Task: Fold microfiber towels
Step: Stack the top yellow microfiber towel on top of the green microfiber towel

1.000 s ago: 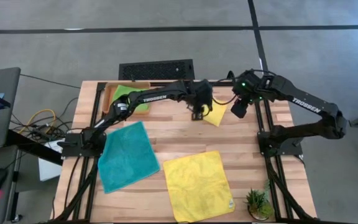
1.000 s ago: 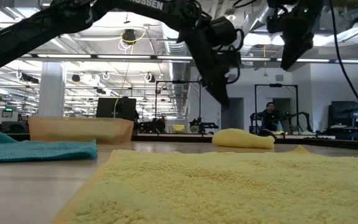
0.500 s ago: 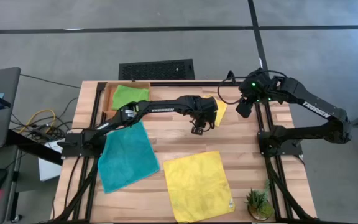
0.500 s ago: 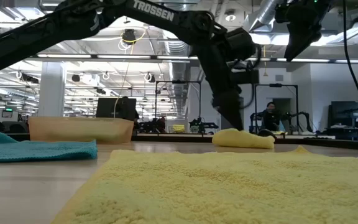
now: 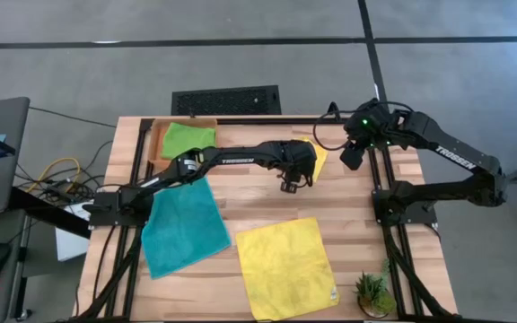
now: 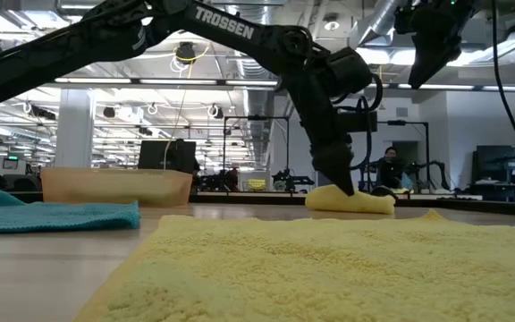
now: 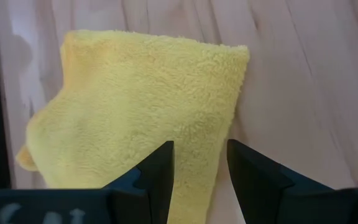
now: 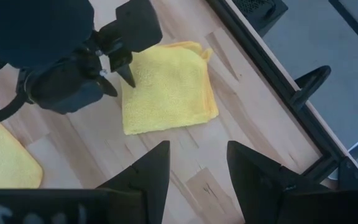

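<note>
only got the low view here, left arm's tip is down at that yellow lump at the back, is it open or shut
Observer: Open. In its wrist view the left gripper has a clear gap between its fingers, poised over the folded yellow towel.
Operator: is that towel really folded
Observer: Yes, the right wrist view shows it as a compact square with stacked edges.
Operator: where's the right gripper
Observer: The right gripper is beside the folded towel, raised near the table's far right edge, fingers open and empty.
Operator: what's left unfolded
Observer: From above, a teal towel and another yellow towel lie flat.

2 yellow towels (image 5: 285, 265) (image 5: 317, 157), 1 teal towel (image 5: 183, 224), 1 green towel (image 5: 187, 138), 1 tray (image 5: 153, 141), 1 plant (image 5: 372, 292).
</note>
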Controlling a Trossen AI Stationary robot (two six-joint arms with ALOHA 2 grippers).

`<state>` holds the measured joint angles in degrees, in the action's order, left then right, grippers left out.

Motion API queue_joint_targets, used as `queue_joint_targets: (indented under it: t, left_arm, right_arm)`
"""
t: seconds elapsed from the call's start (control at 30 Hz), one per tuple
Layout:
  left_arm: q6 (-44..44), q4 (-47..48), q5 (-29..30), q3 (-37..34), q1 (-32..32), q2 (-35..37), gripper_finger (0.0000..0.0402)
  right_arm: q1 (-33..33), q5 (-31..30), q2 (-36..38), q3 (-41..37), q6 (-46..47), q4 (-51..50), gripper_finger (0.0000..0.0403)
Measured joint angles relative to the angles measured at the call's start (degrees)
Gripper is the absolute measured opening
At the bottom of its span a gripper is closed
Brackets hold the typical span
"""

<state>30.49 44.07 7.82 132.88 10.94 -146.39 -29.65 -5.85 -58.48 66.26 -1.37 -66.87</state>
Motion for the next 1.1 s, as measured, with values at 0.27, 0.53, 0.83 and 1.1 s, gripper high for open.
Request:
queue_joint_targets:
  t: [0.27,0.53,0.83,1.1]
  left_arm:
    - [0.13,-0.28,-3.63,-0.05,0.07,0.00,0.0141]
    - [-0.35,-6.75,1.03,-4.75,0.10,-0.15,0.0141]
    - [0.36,-7.56,0.74,-4.85,1.09,-0.05,0.0141]
    - [0.38,-7.47,-0.61,-4.49,1.57,-2.37,0.0141]
  right_arm:
    - [0.00,0.00,0.00,0.00,-0.07,0.01,0.0182]
    - [0.00,-0.01,0.00,0.00,-0.13,0.02,0.0182]
    - [0.00,-0.04,0.00,0.00,-0.13,0.03,0.0182]
    - [0.00,-0.07,0.00,0.00,-0.05,0.14,0.0182]
